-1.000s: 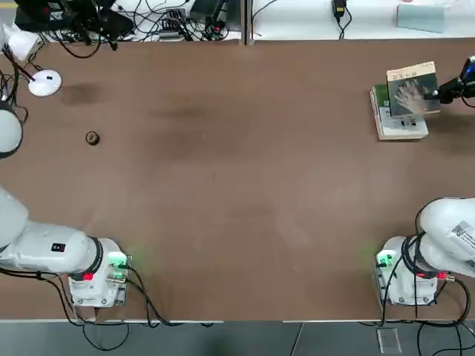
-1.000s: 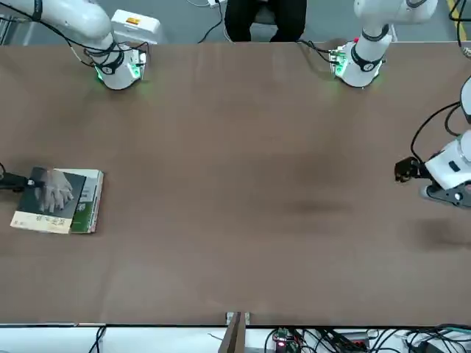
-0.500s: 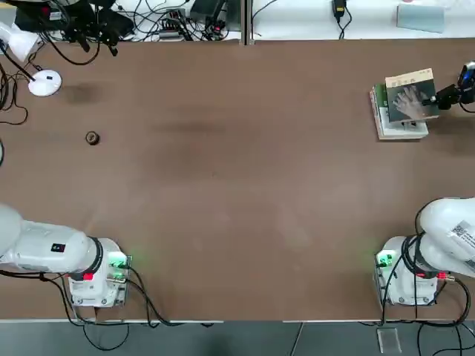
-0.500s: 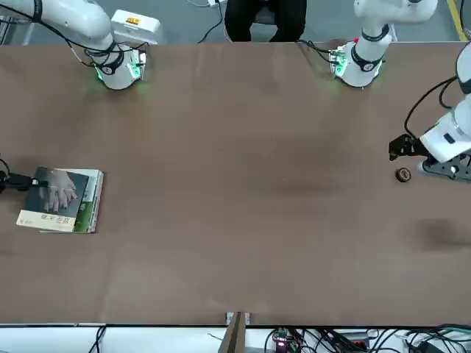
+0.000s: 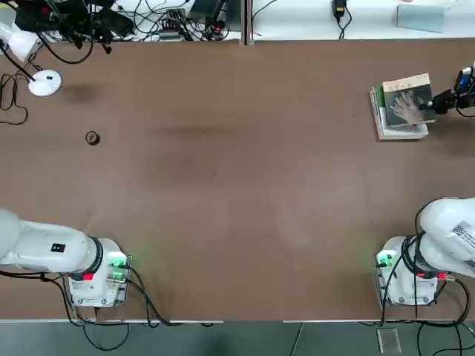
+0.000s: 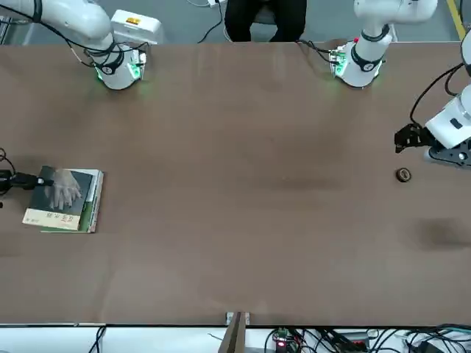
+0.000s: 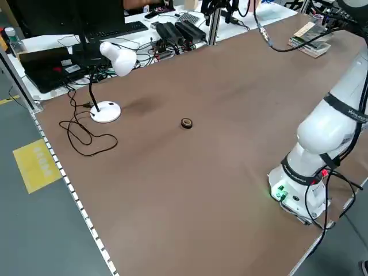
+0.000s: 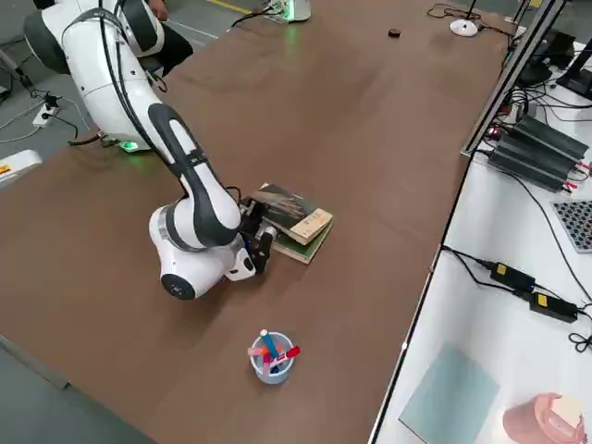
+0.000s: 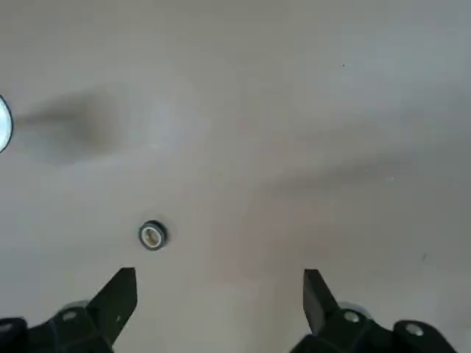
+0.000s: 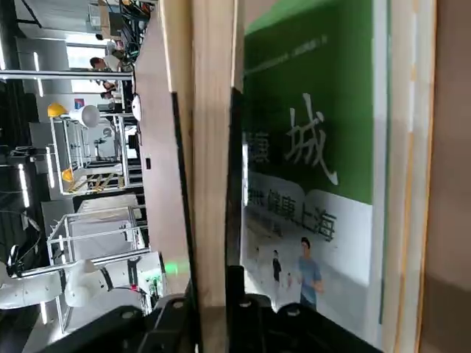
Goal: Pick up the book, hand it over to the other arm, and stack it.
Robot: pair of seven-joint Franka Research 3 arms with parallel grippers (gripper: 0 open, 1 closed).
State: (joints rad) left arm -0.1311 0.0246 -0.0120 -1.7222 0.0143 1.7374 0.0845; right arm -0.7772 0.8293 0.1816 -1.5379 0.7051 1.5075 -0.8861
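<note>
The book (image 5: 406, 102), thin and dark with a pale hand on its cover, hangs tilted just over a thicker green-and-white book (image 5: 399, 129) at the table's far right. My right gripper (image 5: 439, 101) is shut on the thin book's outer edge, which also shows from across the table as book (image 6: 62, 193) and gripper (image 6: 28, 181). In the right wrist view the book (image 10: 212, 162) runs edge-on between the fingers, with the green cover (image 10: 324, 140) beside it. My left gripper (image 6: 402, 138) hovers open and empty at the table's left side, and its fingers (image 9: 121, 293) frame bare table.
A small ring (image 5: 92, 138) lies on the left part of the table, close to the left gripper. A white desk lamp (image 5: 44, 83) stands at the far left corner. A cup of pens (image 8: 271, 356) sits to the right of the books. Cables (image 5: 156, 22) crowd the far edge.
The right gripper still holds the thin book just over the thicker one. The left gripper has pulled back toward its base, uncovering the ring.
</note>
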